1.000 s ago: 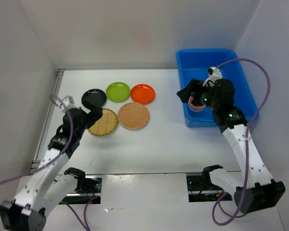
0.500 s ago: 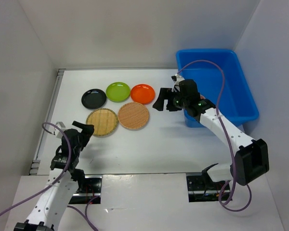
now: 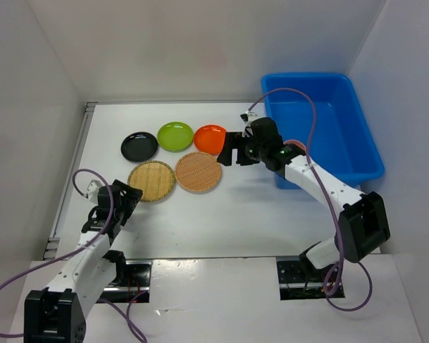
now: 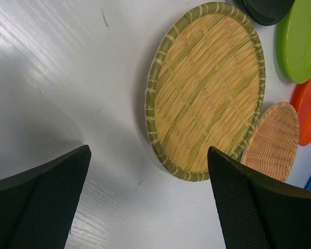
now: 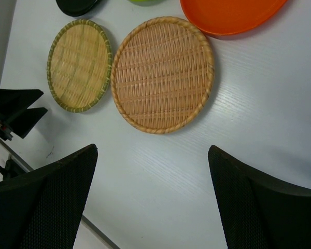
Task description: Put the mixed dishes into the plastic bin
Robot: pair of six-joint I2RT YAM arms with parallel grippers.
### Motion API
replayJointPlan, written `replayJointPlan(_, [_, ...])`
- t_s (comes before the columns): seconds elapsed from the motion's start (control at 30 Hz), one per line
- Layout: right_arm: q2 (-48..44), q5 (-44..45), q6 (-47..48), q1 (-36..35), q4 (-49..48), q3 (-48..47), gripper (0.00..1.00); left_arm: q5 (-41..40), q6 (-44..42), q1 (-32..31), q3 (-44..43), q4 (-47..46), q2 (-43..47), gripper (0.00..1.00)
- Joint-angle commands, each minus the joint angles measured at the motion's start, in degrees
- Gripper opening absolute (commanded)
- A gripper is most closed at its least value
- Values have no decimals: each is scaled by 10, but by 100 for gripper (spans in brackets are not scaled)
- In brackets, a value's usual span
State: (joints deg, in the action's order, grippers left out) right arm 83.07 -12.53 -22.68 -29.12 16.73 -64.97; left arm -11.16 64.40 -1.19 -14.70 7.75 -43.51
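Note:
On the table lie a black plate (image 3: 139, 146), a lime green plate (image 3: 175, 136) and an orange plate (image 3: 211, 138) in a row. In front of them are a green-rimmed woven tray (image 3: 151, 181) and a tan woven tray (image 3: 198, 171). The blue plastic bin (image 3: 339, 107) stands at the far right. My right gripper (image 3: 231, 150) hovers open between the orange plate and the bin; its wrist view shows the tan tray (image 5: 163, 75) just ahead of its empty jaws (image 5: 153, 150). My left gripper (image 3: 129, 193) is open and empty, just short of the green-rimmed tray (image 4: 207, 88).
White walls close in the table on the left, back and right. The table's metal-edged left rim (image 3: 68, 186) runs beside my left arm. My right arm's cable (image 3: 311, 118) loops over the bin's far-left part.
My right gripper swung out of the bin and leftward to beside the orange plate. My left arm drew back from the black plate toward the near left.

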Motion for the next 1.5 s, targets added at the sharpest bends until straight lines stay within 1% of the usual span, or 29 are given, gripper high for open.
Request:
replayJointPlan(0.0, [2, 21, 1, -6, -23, -30, 92, 7, -24, 9, -31, -61, -16, 98])
replayJointPlan(0.07, [7, 21, 1, -6, -23, -35, 92, 21, -24, 9, -31, -74, -25, 98])
replayJointPlan(0.13, [12, 21, 1, -6, -23, -41, 92, 29, -31, 9, -31, -89, -54, 98])
replayJointPlan(0.23, [25, 21, 1, -6, -23, -46, 92, 52, -62, 14, -60, -99, -135, 98])
replayJointPlan(0.27, [25, 16, 1, -6, -23, -46, 92, 57, -68, 15, -73, -99, -186, 98])
replayJointPlan(0.3, [31, 15, 1, -6, -23, -46, 92, 68, -75, 15, -94, -99, -210, 98])
replayJointPlan(0.37, [31, 15, 1, -6, -23, -46, 92, 74, -88, 15, -108, -99, -267, 98])
replayJointPlan(0.43, [31, 22, 6, -6, -23, -46, 92, 79, -94, 15, -117, -105, -285, 91])
replayJointPlan(0.53, [36, 27, 6, -6, -23, -46, 92, 79, -94, 15, -117, -114, -285, 89])
replayJointPlan(0.57, [36, 27, 6, -6, -23, -46, 92, 79, -99, 15, -117, -114, -285, 83])
replayJointPlan(0.67, [42, 32, 6, -6, -23, -46, 92, 87, -106, 20, -117, -114, -303, 73])
replayJointPlan(0.7, [42, 32, 6, -6, -23, -46, 92, 93, -112, 26, -117, -119, -308, 66])
replayJointPlan(0.73, [48, 32, 6, -6, -23, -46, 92, 93, -112, 26, -123, -119, -316, 62])
replayJointPlan(0.8, [48, 32, 6, -6, -23, -46, 92, 98, -118, 38, -123, -119, -316, 51])
replayJointPlan(0.83, [53, 32, 6, -6, -23, -46, 92, 104, -118, 38, -123, -119, -316, 39])
replayJointPlan(0.93, [54, 32, 6, -6, -23, -46, 92, 110, -118, 45, -118, -119, -316, 20])
replayJointPlan(0.97, [54, 32, 6, -6, -23, -46, 92, 110, -118, 51, -118, -119, -316, 9])
replayJointPlan(1.03, [54, 32, 6, -6, -18, -46, 92, 110, -111, 51, -111, -119, -304, 1])
replayJointPlan(1.1, [54, 32, 6, -6, -18, -46, 92, 110, -111, 57, -106, -119, -288, 0])
replayJointPlan(1.2, [54, 26, 6, -6, -18, -46, 92, 110, -117, 57, -111, -93, -244, 0])
replayJointPlan(1.3, [54, 10, 6, -11, -18, -46, 92, 117, -132, 57, -139, -57, -183, 0])
replayJointPlan(1.33, [54, -5, 6, -11, -26, -46, 92, 123, -132, 57, -146, -41, -150, 0])
replayJointPlan(1.47, [54, -45, 1, -11, -44, -52, 92, 158, -161, 57, -196, -11, -92, 0])
